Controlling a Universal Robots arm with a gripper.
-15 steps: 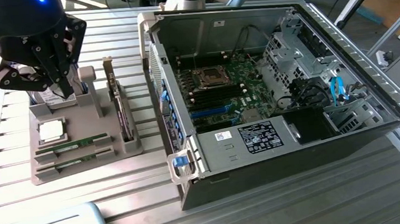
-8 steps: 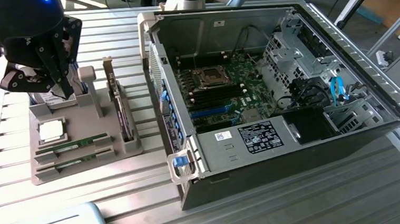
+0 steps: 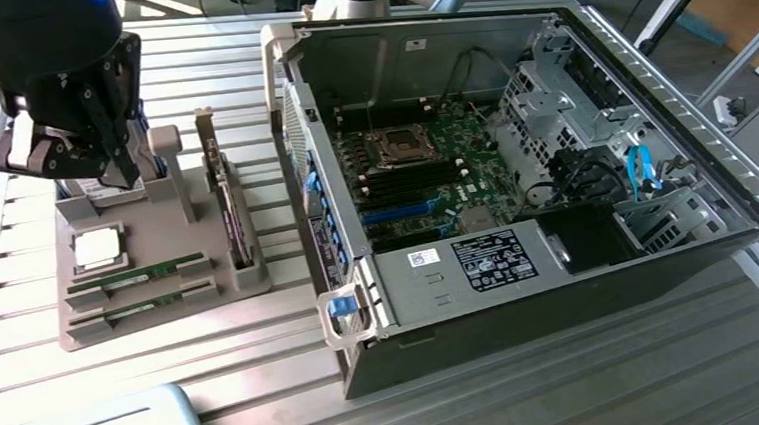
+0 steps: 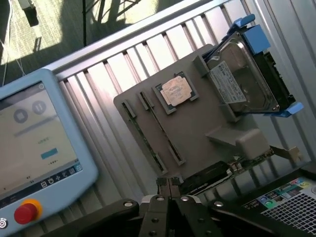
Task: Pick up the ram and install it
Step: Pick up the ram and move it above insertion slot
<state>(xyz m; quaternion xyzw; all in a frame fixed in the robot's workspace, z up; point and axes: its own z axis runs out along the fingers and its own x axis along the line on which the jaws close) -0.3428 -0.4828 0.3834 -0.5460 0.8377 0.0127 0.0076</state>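
Your gripper, fingers together and empty, hangs near the drive; the ram lies across the tray, beyond the processor.

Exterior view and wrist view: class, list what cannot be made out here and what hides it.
Hard drive: exterior view, mostly behind the gripper.
Pendant: wrist view, cut off by the picture's edge; screen text unreadable.
Case label: exterior view, print too small to read.
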